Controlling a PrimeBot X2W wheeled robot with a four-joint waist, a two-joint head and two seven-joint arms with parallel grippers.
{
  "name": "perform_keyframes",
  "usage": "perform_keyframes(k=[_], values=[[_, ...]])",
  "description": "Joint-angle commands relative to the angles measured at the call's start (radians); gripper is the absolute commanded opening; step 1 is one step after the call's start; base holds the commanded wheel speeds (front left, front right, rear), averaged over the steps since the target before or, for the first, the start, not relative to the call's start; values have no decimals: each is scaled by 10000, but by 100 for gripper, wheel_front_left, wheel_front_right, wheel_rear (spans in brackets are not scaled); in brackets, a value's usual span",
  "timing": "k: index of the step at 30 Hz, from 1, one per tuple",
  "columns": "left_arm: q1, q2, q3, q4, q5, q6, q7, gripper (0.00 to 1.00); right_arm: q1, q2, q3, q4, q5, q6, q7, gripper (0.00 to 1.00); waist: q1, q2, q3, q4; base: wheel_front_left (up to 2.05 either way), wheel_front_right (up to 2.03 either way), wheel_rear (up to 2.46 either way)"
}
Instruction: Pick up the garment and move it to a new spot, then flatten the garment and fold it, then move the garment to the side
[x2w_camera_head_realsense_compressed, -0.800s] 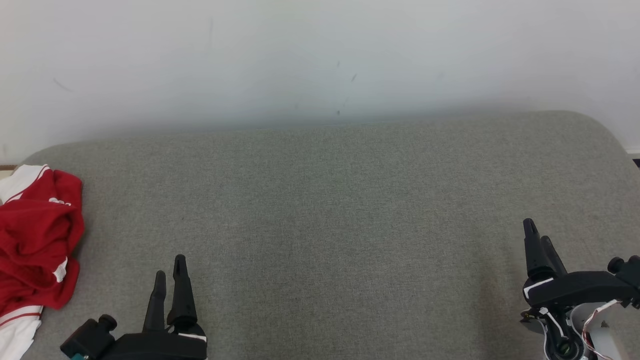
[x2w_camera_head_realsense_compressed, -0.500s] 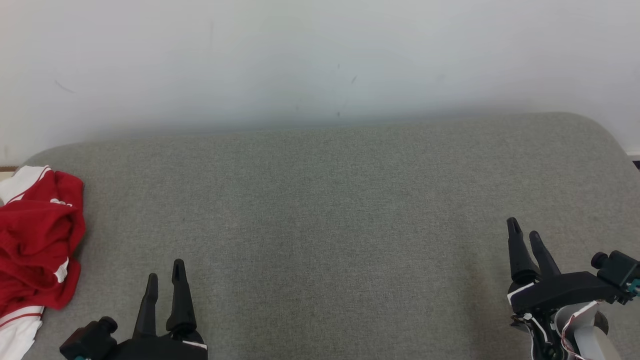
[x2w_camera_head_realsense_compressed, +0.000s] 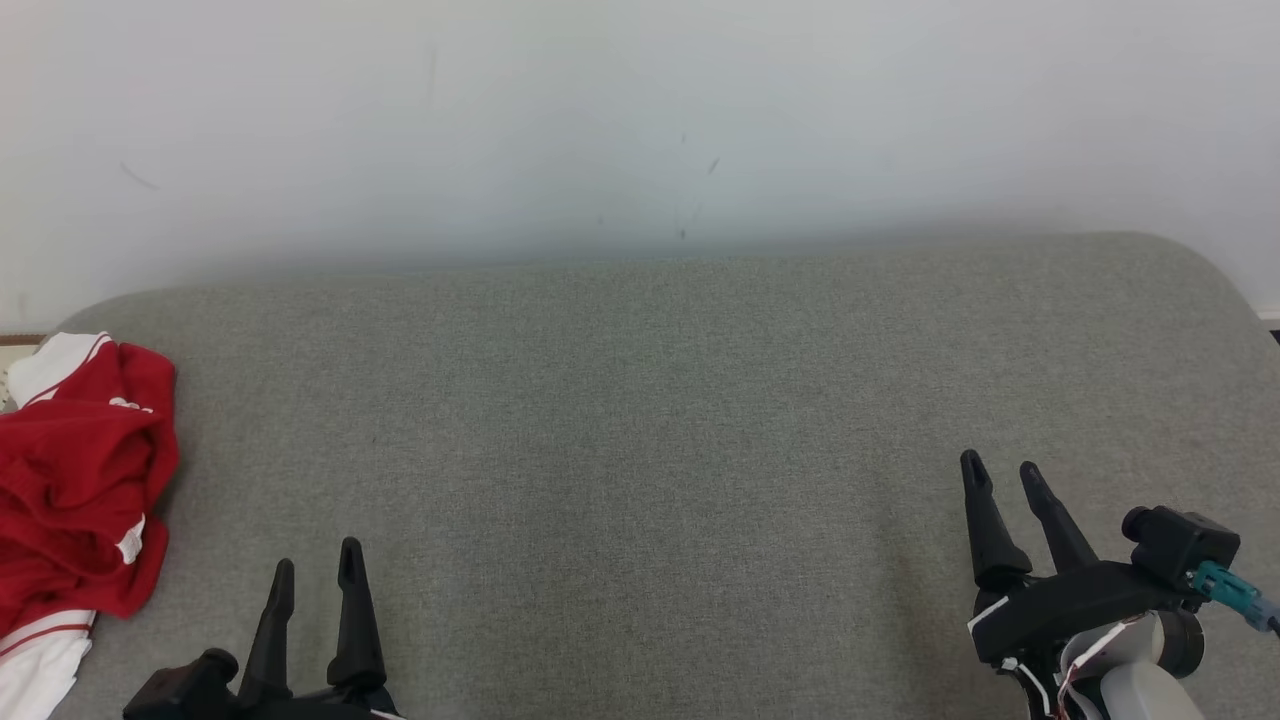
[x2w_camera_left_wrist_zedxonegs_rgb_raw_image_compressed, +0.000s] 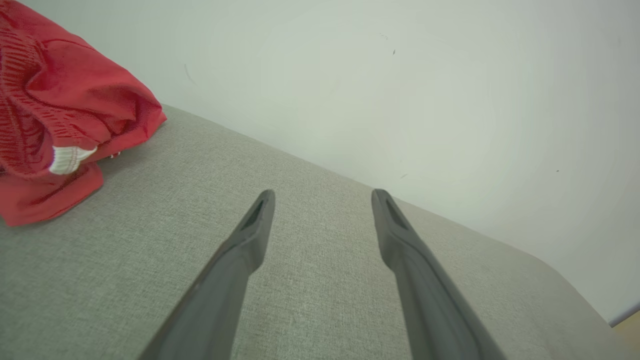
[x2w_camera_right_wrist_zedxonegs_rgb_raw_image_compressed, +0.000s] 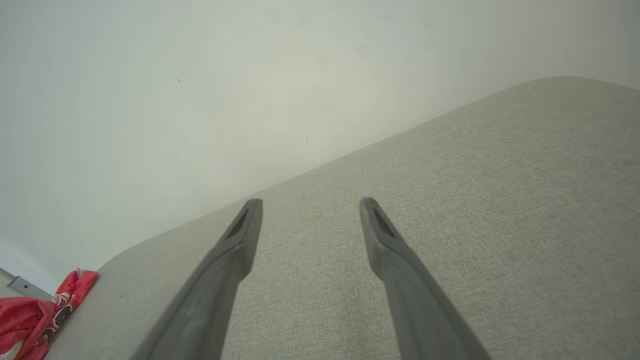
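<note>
The garment (x2w_camera_head_realsense_compressed: 75, 490) is a crumpled red piece with white trim, heaped at the far left edge of the grey padded surface (x2w_camera_head_realsense_compressed: 650, 420). It also fills the upper left of the left wrist view as a red bundle (x2w_camera_left_wrist_zedxonegs_rgb_raw_image_compressed: 60, 115), and its edge peeks in at the lower left as a red scrap (x2w_camera_right_wrist_zedxonegs_rgb_raw_image_compressed: 35, 315) in the right wrist view. My left gripper (x2w_camera_head_realsense_compressed: 315, 565) hovers open at the lower left, right of the garment and apart from it, nothing between its fingers. At the lower right my right gripper (x2w_camera_head_realsense_compressed: 1000, 468) is open and empty too.
A pale wall (x2w_camera_head_realsense_compressed: 640, 120) runs along the back of the surface. The surface's far right corner (x2w_camera_head_realsense_compressed: 1210, 270) is rounded. A strip of floor and skirting (x2w_camera_head_realsense_compressed: 15, 342) shows beyond the right end.
My right gripper has slid left and lower in the head view and turned, its wrist camera now showing more fully. My left gripper has drawn back toward the bottom edge. The garment lies as before.
</note>
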Motion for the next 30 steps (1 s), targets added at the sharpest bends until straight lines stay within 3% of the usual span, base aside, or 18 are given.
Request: perform_keyframes(k=[1, 19, 30], values=[[114, 31, 110, -176, 377, 40, -15, 100, 36, -120, 133, -108, -357, 5, -131, 100, 0, 0, -10, -2, 0, 0, 0], [717, 111, 609, -528, 2542, 513, -19, 100, 611, 819, -338, -374, -3038, 6, 53, 100, 0, 0, -127, -86, 0, 0, 0], [1001, 327, 760, -729, 3661, 797, -21, 100, 993, 1084, -211, -898, -4058, 6, 141, 100, 0, 0, -201, -22, 0, 0, 0]])
